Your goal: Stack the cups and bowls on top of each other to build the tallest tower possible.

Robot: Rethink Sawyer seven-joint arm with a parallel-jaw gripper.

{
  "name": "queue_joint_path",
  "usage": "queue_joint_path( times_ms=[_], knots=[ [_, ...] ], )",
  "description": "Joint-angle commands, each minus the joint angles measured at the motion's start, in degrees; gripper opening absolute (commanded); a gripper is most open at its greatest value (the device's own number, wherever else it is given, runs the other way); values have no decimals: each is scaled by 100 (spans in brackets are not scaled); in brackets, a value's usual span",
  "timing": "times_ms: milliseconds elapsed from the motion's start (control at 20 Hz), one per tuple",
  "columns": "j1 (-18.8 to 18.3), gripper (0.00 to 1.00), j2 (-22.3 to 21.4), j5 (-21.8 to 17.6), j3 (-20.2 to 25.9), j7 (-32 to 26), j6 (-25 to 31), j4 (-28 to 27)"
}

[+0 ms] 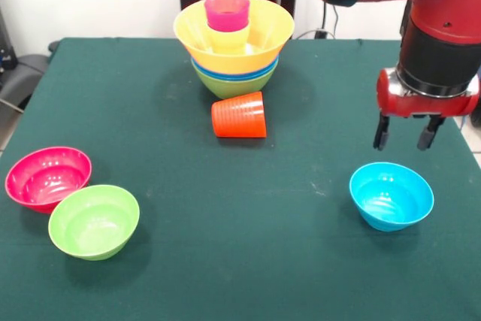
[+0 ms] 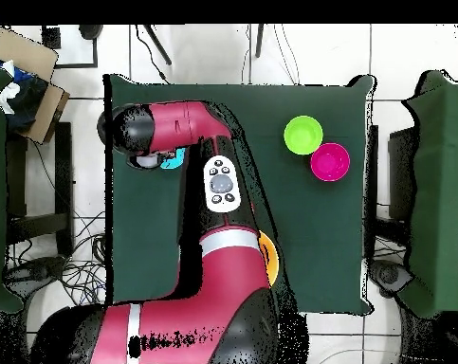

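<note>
The tower (image 1: 234, 39) stands at the table's far middle: a green bowl lowest, blue rims above it, then the wide orange-yellow bowl. In that bowl a yellow cup (image 1: 228, 38) stands with a pink-purple cup (image 1: 227, 12) on top. The ribbed orange-red cup (image 1: 239, 115) lies on its side just in front of the tower. My gripper (image 1: 406, 134) is open and empty. It hangs above and slightly behind the light-blue bowl (image 1: 391, 195) at the right. A pink-red bowl (image 1: 47, 177) and a small green bowl (image 1: 94, 220) sit touching at the near left.
In the overhead view my arm (image 2: 213, 246) covers the tower except a sliver of orange-yellow rim (image 2: 271, 261). It also hides most of the light-blue bowl (image 2: 173, 158). The green bowl (image 2: 303, 135) and pink-red bowl (image 2: 329, 162) show there. The dark green table (image 1: 225, 261) ends close to the light-blue bowl's right.
</note>
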Motion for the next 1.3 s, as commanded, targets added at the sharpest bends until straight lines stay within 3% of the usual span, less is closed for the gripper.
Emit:
queue_joint_path(
  times_ms=[50,800,1050,1300],
  knots=[
    [175,100,341,-82,-85,676,314,-354],
    [324,100,269,95,-295,844,18,-106],
    [159,100,462,103,-200,517,14,-268],
    [-65,100,370,100,-195,318,-182,143]
  ],
)
